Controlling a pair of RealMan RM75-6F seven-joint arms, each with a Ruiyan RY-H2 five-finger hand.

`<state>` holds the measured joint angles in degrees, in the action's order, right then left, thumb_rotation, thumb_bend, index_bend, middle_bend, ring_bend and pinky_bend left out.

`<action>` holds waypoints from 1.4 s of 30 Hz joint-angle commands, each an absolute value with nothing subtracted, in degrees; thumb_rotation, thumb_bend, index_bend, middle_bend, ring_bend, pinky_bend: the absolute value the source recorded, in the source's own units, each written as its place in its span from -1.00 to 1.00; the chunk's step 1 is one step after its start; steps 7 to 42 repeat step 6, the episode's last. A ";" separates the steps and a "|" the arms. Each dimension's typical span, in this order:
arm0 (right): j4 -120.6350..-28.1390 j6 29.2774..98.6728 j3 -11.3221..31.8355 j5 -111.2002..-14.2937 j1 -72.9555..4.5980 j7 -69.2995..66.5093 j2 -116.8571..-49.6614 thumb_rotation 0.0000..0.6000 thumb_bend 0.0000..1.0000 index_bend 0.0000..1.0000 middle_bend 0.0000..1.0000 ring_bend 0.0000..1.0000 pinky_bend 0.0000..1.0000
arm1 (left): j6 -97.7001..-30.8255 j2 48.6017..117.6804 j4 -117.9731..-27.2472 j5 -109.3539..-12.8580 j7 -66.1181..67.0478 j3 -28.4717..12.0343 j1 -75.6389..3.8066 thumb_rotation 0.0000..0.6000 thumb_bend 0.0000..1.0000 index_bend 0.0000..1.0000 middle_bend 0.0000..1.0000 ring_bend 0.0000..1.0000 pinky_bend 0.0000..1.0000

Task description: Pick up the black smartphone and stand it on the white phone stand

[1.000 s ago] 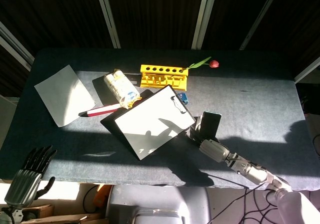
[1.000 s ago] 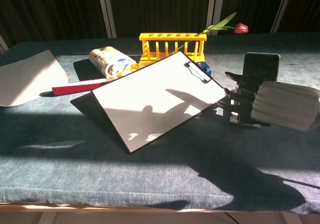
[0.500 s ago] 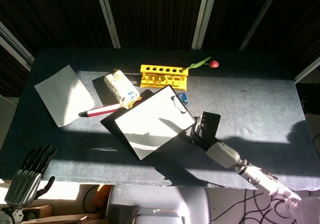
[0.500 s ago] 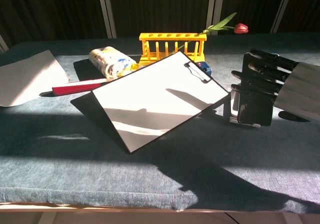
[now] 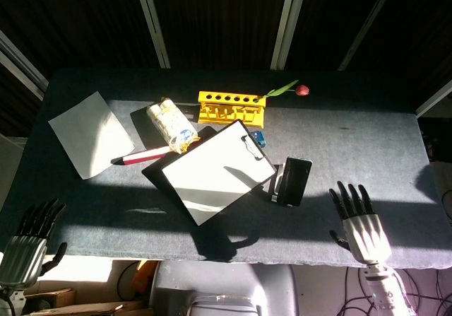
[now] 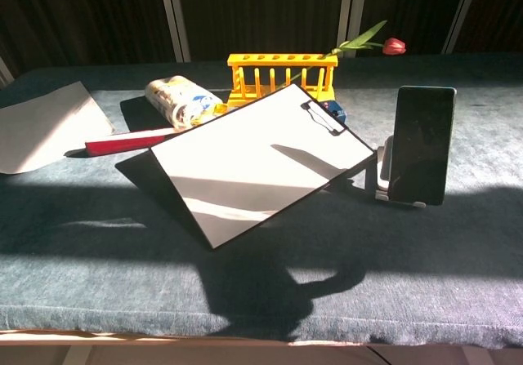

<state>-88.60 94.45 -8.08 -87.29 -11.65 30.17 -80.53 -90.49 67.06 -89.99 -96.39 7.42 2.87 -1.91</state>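
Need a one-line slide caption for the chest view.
Black smartphone stands upright on the white phone stand, beside a clipboard on the table.

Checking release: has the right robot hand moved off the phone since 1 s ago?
Yes. The right robot hand has pulled back toward the table's near edge, clear of the black smartphone, which stands on the white phone stand.

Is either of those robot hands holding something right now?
No. The right hand is open and apart from the black smartphone, which leans on the white phone stand. The left hand holds nothing.

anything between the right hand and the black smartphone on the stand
Nothing: the head view shows only bare dark table felt between the open right hand and the black smartphone.
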 commanded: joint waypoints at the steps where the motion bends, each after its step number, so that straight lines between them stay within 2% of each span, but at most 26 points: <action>1: -86.24 92.34 -5.49 -81.90 -7.50 21.27 -76.44 1.00 -0.35 -1.00 -1.00 -1.00 -1.00 | -89.61 67.44 -90.26 -95.69 8.27 2.52 -2.25 1.00 -0.27 -1.00 -1.00 -1.00 -1.00; 6: -86.11 92.30 -3.99 -82.04 -6.58 18.95 -75.61 1.00 -0.35 -1.00 -1.00 -1.00 -1.00 | -88.08 67.96 -90.60 -95.25 9.23 2.37 -2.96 1.00 -0.26 -1.00 -1.00 -1.00 -1.00; 42: -86.11 92.30 -3.99 -82.04 -6.58 18.95 -75.61 1.00 -0.35 -1.00 -1.00 -1.00 -1.00 | -88.08 67.96 -90.60 -95.25 9.23 2.37 -2.96 1.00 -0.26 -1.00 -1.00 -1.00 -1.00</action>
